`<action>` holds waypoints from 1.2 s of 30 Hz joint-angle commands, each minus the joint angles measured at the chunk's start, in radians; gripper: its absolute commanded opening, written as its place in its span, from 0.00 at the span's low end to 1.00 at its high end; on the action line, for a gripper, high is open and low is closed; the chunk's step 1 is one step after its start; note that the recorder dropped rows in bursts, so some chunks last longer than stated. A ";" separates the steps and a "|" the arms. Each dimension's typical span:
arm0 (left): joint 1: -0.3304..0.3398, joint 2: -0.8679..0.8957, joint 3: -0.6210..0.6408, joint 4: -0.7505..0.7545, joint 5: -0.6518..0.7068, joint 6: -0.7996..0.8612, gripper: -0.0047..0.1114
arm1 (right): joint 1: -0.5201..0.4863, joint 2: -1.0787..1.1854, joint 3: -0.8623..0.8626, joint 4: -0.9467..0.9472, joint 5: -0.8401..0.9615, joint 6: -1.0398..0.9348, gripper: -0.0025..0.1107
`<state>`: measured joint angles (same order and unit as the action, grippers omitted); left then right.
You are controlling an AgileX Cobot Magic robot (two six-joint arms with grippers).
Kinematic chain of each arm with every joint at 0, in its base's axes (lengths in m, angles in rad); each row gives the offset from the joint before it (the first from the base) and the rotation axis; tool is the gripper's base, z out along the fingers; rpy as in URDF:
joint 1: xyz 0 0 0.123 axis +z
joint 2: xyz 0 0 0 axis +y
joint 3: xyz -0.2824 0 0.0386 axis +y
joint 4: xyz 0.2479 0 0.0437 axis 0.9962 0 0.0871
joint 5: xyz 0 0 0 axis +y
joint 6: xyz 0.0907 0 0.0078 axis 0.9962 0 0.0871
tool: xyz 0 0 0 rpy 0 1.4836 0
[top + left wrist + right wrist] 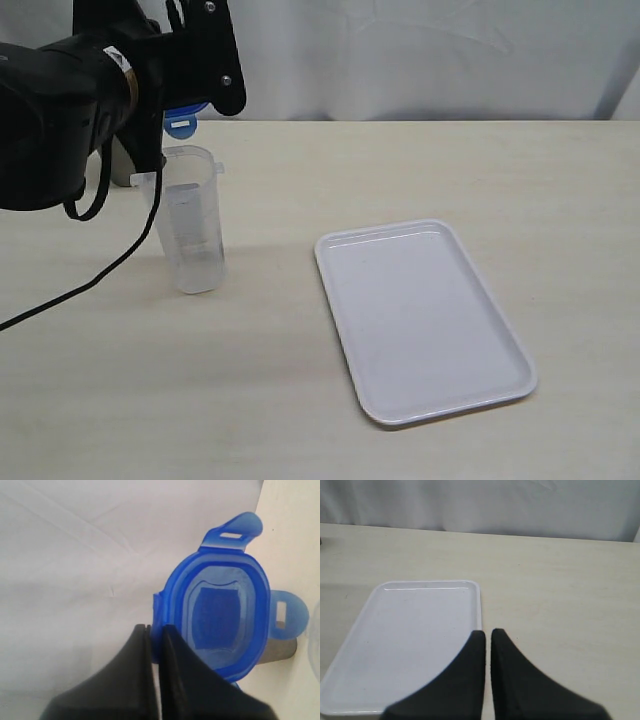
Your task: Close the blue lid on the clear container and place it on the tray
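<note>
we hold the blue lid (220, 615) by its rim, left pincer (154, 630) clamped narrow on it, inside facing the wrist camera; it hangs just above the clear container (190, 225) near the counter (500, 170) far-left corner, probably lining up a straight drop; not seated yet; tray (420, 320) lies apart toward the near edge; right pincer (484, 632) near-closed, empty, facing the tray.
</note>
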<state>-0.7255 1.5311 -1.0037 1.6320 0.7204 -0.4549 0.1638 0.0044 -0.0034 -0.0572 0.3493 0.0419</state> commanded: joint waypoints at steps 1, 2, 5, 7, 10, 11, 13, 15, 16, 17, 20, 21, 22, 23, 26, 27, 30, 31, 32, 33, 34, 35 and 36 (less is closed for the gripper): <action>-0.007 -0.004 0.002 0.012 0.009 -0.016 0.04 | 0.003 -0.004 0.003 -0.002 -0.003 -0.001 0.06; -0.007 -0.004 0.002 0.012 0.009 -0.016 0.04 | 0.003 -0.004 0.003 -0.002 -0.003 -0.001 0.06; -0.008 -0.004 0.002 0.012 0.015 -0.018 0.04 | 0.003 -0.004 0.003 -0.002 -0.003 -0.001 0.06; -0.022 -0.004 0.003 0.034 0.049 -0.023 0.04 | 0.003 -0.004 0.003 -0.002 -0.003 -0.001 0.06; -0.052 -0.004 0.003 0.087 0.097 -0.052 0.04 | 0.003 -0.004 0.003 -0.002 -0.003 -0.001 0.06; -0.061 -0.004 0.003 0.108 0.112 -0.071 0.04 | 0.003 -0.004 0.003 -0.002 -0.003 -0.001 0.06; -0.073 -0.004 0.003 0.112 0.136 -0.112 0.04 | 0.003 -0.004 0.003 -0.002 -0.003 -0.001 0.06; -0.078 -0.004 0.003 0.112 0.147 -0.137 0.04 | 0.003 -0.004 0.003 -0.002 -0.003 -0.001 0.06; -0.078 -0.004 0.003 0.112 0.157 -0.147 0.04 | 0.003 -0.004 0.003 -0.002 -0.003 -0.001 0.06; -0.078 -0.004 0.003 0.112 0.166 -0.156 0.04 | 0.003 -0.004 0.003 -0.002 -0.003 -0.001 0.06; -0.078 -0.004 0.031 0.112 0.188 -0.169 0.04 | 0.003 -0.004 0.003 -0.002 -0.003 -0.001 0.06; -0.078 -0.004 0.047 0.112 0.188 -0.169 0.04 | 0.003 -0.004 0.003 -0.002 -0.003 -0.001 0.06; -0.078 -0.004 0.064 0.112 0.185 -0.170 0.04 | 0.003 -0.004 0.003 -0.002 -0.003 -0.001 0.06; -0.078 -0.004 0.081 0.112 0.183 -0.171 0.04 | 0.003 -0.004 0.003 -0.002 -0.003 -0.001 0.06; -0.078 -0.004 0.102 0.112 0.187 -0.198 0.04 | 0.003 -0.004 0.003 -0.002 -0.003 -0.001 0.06; -0.078 -0.004 0.102 0.112 0.190 -0.200 0.04 | 0.003 -0.004 0.003 -0.002 -0.003 -0.001 0.06; -0.078 -0.004 0.102 0.112 0.187 -0.200 0.04 | 0.003 -0.004 0.003 -0.002 -0.003 -0.001 0.06; -0.078 -0.004 0.102 0.112 0.182 -0.200 0.04 | 0.003 -0.004 0.003 -0.002 -0.003 -0.001 0.06; -0.078 -0.004 0.102 0.112 0.178 -0.200 0.04 | 0.003 -0.004 0.003 -0.002 -0.003 -0.001 0.06; -0.078 -0.004 0.102 0.112 0.171 -0.200 0.04 | 0.003 -0.004 0.003 -0.002 -0.003 -0.001 0.06; -0.078 -0.004 0.102 0.112 0.160 -0.200 0.04 | 0.003 -0.004 0.003 -0.002 -0.003 -0.001 0.06; -0.078 -0.004 0.102 0.112 0.147 -0.198 0.04 | 0.003 -0.004 0.003 -0.002 -0.003 -0.001 0.06; -0.078 -0.004 0.102 0.112 0.132 -0.189 0.04 | 0.003 -0.004 0.003 -0.002 -0.003 -0.001 0.06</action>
<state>-0.8012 1.5311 -0.9019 1.7397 0.8765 -0.6407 0.1638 0.0044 -0.0034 -0.0572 0.3493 0.0419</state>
